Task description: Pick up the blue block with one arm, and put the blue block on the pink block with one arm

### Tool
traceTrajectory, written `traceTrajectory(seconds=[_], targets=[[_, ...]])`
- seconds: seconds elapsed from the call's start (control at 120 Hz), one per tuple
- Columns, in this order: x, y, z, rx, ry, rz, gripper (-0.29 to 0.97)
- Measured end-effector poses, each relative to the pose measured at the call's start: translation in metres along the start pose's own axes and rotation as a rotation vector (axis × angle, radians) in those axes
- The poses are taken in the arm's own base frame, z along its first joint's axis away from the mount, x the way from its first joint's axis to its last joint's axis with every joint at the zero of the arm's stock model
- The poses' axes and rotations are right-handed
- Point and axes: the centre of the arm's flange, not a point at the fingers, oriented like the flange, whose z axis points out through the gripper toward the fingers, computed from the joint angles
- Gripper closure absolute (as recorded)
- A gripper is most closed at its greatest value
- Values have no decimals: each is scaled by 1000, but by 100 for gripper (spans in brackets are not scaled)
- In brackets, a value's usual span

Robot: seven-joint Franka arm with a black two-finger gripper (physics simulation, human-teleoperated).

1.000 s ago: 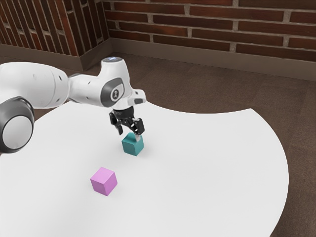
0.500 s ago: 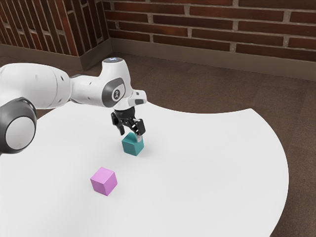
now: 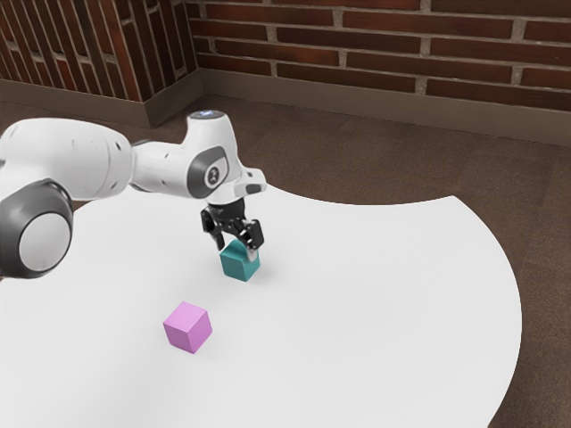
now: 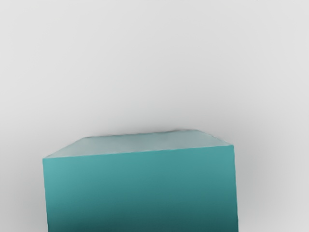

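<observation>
The blue block (image 3: 236, 264), teal in colour, rests on the white table (image 3: 384, 303) near its middle. My black gripper (image 3: 237, 243) hangs right over it, open, with one finger on each side of the block's top and no visible grip. In the wrist view the blue block (image 4: 140, 188) looms large just under my hand. The pink block (image 3: 187, 326) lies on the table nearer the front, toward the exterior view's left of the blue block, well apart from it.
The round table's edge curves away at the exterior view's right and back. A brick wall (image 3: 375, 45) stands behind, beyond brown floor. White tabletop spreads around both blocks.
My hand has come down a little onto the blue block, so the fingers now reach past its top edge. Neither block has moved.
</observation>
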Motion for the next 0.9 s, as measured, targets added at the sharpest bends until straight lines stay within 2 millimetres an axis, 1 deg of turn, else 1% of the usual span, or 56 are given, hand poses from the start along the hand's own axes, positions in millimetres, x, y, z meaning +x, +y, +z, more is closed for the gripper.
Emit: traceTrajectory(seconds=[0.183,0.35,0.508,0.633,0.758,0.9], targets=[[6,-5,2,2,8,-34,2],[8,-2,9,4,3,-48,2],[5,-4,10,6,-7,-59,2],[4,-5,14,7,-15,-66,2],[4,-4,23,7,-26,-69,2],[6,-1,26,8,-11,-70,2]])
